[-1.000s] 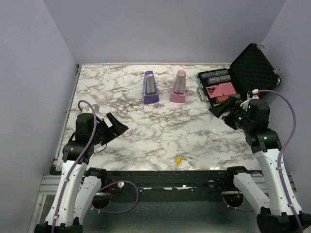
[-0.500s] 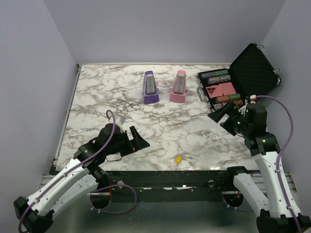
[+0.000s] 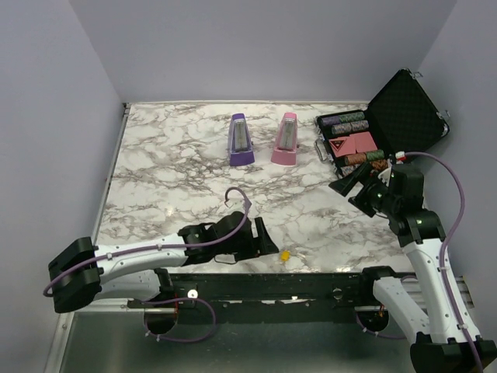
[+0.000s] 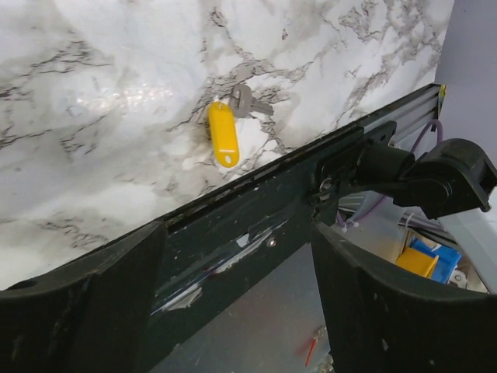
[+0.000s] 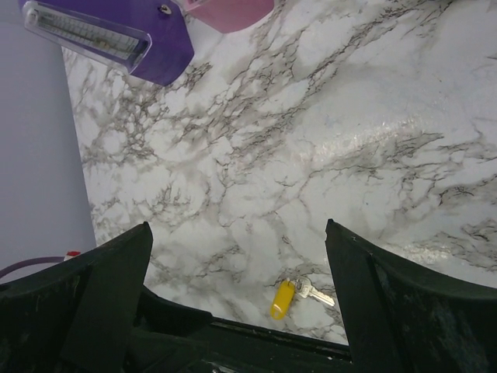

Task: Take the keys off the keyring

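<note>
Marble table (image 3: 194, 171), keys (image 3: 285, 254) just beyond left claw (image 3: 268, 241)

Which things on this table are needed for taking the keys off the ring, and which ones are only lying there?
For the job: keys, yellow tag.

Only lying there: purple metronome, pink metronome, open black case, poker chips.

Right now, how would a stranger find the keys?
Look along the near edge of the marble table, beside the black rail. The keys lie there, ahead of the left gripper. They are tiny and partly bright yellow, unlike the purple metronome and pink metronome.
</note>
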Controlling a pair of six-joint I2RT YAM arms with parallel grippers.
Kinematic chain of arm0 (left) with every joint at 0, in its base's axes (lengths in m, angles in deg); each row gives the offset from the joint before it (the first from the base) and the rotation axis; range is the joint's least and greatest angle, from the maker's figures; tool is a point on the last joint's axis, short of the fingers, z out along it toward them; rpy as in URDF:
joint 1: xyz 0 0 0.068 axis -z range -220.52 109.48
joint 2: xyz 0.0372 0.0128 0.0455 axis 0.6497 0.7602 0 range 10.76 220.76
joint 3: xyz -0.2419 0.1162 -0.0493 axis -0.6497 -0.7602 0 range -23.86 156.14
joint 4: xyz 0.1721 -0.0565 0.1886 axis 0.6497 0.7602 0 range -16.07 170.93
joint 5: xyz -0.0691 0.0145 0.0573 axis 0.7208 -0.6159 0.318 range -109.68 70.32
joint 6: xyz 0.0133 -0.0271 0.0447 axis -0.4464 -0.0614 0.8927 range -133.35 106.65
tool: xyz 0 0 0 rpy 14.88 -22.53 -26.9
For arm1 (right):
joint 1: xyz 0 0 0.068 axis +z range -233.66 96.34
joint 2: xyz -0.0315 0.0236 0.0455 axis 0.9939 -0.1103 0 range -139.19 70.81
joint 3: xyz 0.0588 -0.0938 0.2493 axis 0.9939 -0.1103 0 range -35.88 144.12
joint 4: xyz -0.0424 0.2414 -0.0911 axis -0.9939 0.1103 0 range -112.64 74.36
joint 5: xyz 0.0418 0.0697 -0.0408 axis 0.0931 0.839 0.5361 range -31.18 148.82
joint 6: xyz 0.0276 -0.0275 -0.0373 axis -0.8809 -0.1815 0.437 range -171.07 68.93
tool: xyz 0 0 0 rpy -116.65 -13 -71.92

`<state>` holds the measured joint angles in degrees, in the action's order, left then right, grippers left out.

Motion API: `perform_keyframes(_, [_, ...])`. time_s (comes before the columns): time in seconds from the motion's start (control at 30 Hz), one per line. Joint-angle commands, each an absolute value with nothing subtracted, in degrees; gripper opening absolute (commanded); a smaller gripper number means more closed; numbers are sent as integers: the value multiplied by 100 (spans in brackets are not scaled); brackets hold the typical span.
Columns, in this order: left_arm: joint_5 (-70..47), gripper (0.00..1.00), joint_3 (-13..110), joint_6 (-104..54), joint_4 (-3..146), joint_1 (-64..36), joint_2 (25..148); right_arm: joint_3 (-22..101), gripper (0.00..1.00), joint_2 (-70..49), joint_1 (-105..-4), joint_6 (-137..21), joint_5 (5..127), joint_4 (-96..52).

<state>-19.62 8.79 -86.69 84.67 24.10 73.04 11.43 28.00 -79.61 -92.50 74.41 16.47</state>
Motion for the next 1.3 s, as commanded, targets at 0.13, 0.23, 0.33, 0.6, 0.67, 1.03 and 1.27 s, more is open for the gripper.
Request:
perform_keyframes(0.13, [-2258, 75, 1253, -9148, 7254, 2742, 8326, 1027, 100, 2766, -7936, -9353, 7719, 1445])
perform_keyframes(0.23, [-2170, 72, 1271, -9227, 7024, 2742, 8634, 957, 100, 2748, -7936, -9361, 7771, 1366])
perform_keyframes(0.33, [-2039, 66, 1340, -9263, 6909, 2742, 8976, 904, 100, 2739, -7936, -9353, 7780, 1313])
perform_keyframes(0.6, [-1801, 58, 1411, -9421, 6830, 2742, 9487, 948, 100, 2608, -7936, -9317, 7833, 1251])
perform_keyframes(0.67, [-1801, 57, 1437, -9430, 6865, 2742, 9548, 974, 100, 2572, -7936, -9309, 7842, 1234])
perform_keyframes(1.03, [-1766, 53, 1516, -9474, 6892, 2751, 9847, 939, 100, 2546, -7936, -9291, 7877, 1198])
perform_keyframes(1.27, [-1678, 46, 1683, -9395, 6839, 2760, 10111, 939, 100, 2555, -7936, -9291, 7877, 1207])
